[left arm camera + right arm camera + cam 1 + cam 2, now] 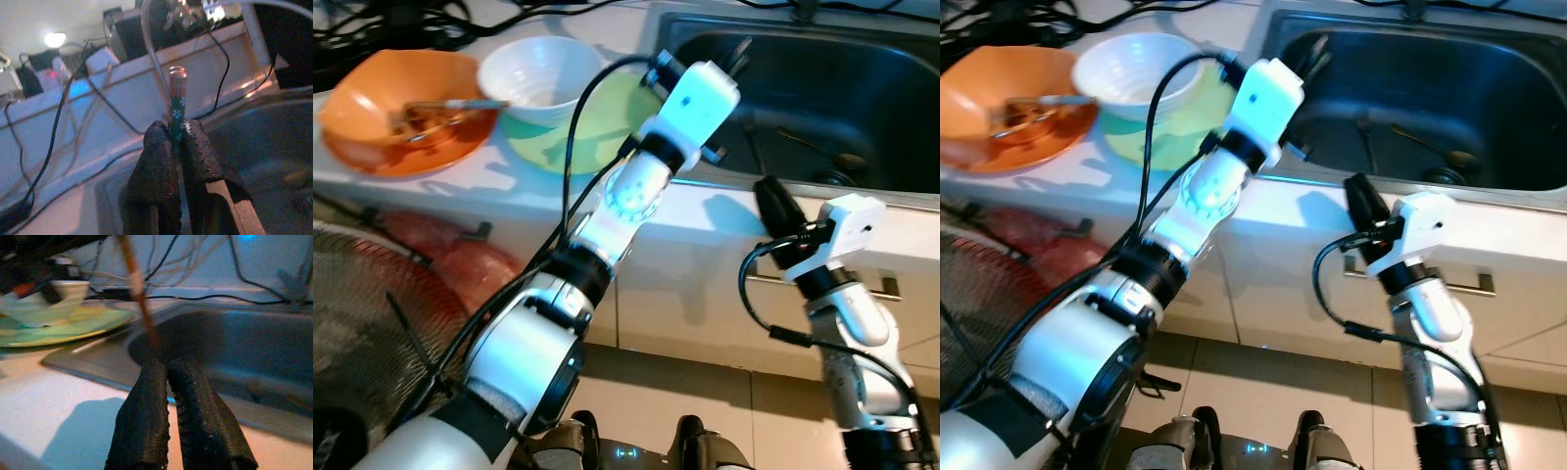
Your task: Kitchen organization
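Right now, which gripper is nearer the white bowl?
Left. The left gripper is up over the sink's near-left corner, shut on a chopstick, just right of the white bowl. The right gripper sits lower, at the counter's front edge, farther right.

Chopstick's (177, 105) lower end behind fingers (157, 161)

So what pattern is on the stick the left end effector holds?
Green with small white flowers on the stick, wooden tip; clearest in the left wrist view.
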`<state>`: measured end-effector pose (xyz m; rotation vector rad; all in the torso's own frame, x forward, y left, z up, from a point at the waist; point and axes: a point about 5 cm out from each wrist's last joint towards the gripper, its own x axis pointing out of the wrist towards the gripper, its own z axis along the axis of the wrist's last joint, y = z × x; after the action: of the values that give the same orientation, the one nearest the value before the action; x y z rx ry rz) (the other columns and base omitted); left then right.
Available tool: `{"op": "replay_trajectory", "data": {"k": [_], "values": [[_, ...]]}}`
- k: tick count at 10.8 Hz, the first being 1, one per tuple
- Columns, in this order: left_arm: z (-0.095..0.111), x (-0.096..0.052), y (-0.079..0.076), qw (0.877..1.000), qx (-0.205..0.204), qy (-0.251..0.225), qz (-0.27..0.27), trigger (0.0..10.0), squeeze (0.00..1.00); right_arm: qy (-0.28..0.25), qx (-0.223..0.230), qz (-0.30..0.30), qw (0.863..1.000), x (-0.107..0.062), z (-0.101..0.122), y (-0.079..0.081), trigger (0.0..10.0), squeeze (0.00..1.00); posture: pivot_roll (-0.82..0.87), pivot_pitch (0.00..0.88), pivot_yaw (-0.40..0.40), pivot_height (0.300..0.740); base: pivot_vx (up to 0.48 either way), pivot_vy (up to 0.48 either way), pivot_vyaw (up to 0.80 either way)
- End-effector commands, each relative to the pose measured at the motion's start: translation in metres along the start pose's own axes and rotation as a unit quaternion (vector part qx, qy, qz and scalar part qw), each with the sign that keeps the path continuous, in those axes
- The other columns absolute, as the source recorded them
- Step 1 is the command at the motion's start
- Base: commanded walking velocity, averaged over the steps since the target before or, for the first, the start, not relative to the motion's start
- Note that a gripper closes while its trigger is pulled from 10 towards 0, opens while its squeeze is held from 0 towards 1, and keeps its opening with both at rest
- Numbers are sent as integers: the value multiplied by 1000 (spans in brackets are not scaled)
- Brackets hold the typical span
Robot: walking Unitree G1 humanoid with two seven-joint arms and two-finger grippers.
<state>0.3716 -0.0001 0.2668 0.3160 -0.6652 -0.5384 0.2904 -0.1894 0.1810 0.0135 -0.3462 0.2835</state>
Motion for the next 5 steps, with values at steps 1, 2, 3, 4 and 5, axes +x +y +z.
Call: {"op": "replay_trajectory", "data": {"k": [1,2,3,4,5], "values": [[1,0,-1,1000,-3,0,-6,10000,0,-1,-12,-25,1000,-1,4,-12,10000,0,-8,194,26,740,0,0,0],[0,-1,-1,1000,-2,3,-6,10000,0,-2,-16,-22,1000,1,6,-12,10000,0,-8,197,24,740,0,0,0],[-3,-2,-1,1000,-6,12,-2,10000,0,-2,-21,-23,1000,5,8,-12,10000,0,-7,201,22,740,0,0,0],[-7,-4,-3,1000,-11,26,-3,10000,0,2,-20,-29,999,5,5,-13,10000,0,-7,201,22,740,0,0,0],[-7,-4,-5,1000,-15,24,-4,10000,0,3,-19,-30,999,4,4,-13,10000,0,-5,208,21,740,0,0,0]]}}
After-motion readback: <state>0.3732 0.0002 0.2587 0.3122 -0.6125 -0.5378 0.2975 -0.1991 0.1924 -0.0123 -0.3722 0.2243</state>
